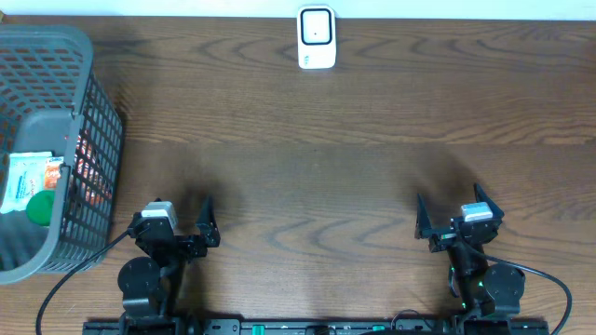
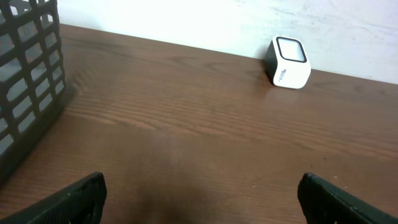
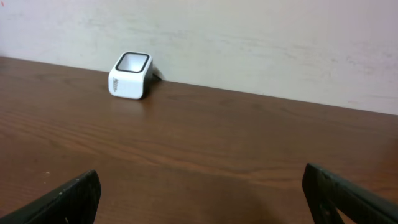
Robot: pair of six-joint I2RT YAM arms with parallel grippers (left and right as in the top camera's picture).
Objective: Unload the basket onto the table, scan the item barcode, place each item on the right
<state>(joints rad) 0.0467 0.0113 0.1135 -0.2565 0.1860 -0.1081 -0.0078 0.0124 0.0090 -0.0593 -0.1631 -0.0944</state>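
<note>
**Both arms wide open, goods in the basket**

A small white box-shaped scanner with a dark-framed window (image 1: pixel 317 37) stands at the far edge of the dark brown wood-grain worktop (image 1: pixel 317 167), close against a pale wall (image 3: pixel 249 37). Well to the left of the scanner, and nearer the robot, sits a grey plastic lattice basket (image 1: pixel 102 121). In it lies a flat white packet with orange and green print (image 1: pixel 26 175), with a round green piece (image 1: pixel 41 207) at its near corner. Something red-orange (image 1: pixel 90 167) shows through the lattice, but what it is cannot be told. The left gripper (image 1: pixel 175 225) is over bare wood, well to the near-left of the scanner and just beside the basket. Its black fingers (image 2: pixel 74 199) are spread wide and hold nothing. The right gripper (image 1: pixel 456 219) is well to the near-right of the scanner. Its fingers (image 3: pixel 348 199) are likewise spread wide and empty.
</note>
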